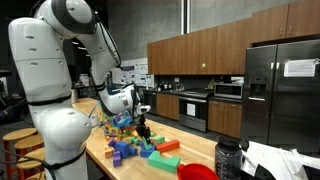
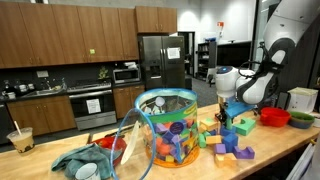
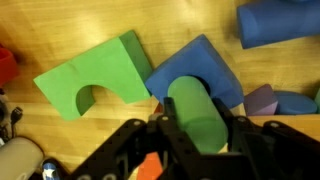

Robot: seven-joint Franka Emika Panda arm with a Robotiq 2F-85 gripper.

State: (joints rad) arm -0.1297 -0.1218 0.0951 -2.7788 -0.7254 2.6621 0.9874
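Observation:
In the wrist view my gripper point(image 3: 197, 128) is shut on a green cylinder block point(image 3: 194, 108), one black finger on each side of it. Under the cylinder lies a blue arch block point(image 3: 205, 65). A green arch block point(image 3: 95, 78) lies flat on the wooden table to the left. In both exterior views the gripper point(image 1: 143, 124) point(image 2: 226, 112) hangs just above the pile of coloured blocks point(image 1: 135, 148) point(image 2: 230, 143); the cylinder is too small to make out there.
A blue cylinder point(image 3: 277, 22) and a purple block point(image 3: 262, 99) lie close by. A clear tub of blocks point(image 2: 167, 127), a teal cloth point(image 2: 82, 158), a drink cup point(image 2: 20, 140) and red and green bowls point(image 2: 274, 117) stand on the table. Another red bowl point(image 1: 196, 172) sits near the front.

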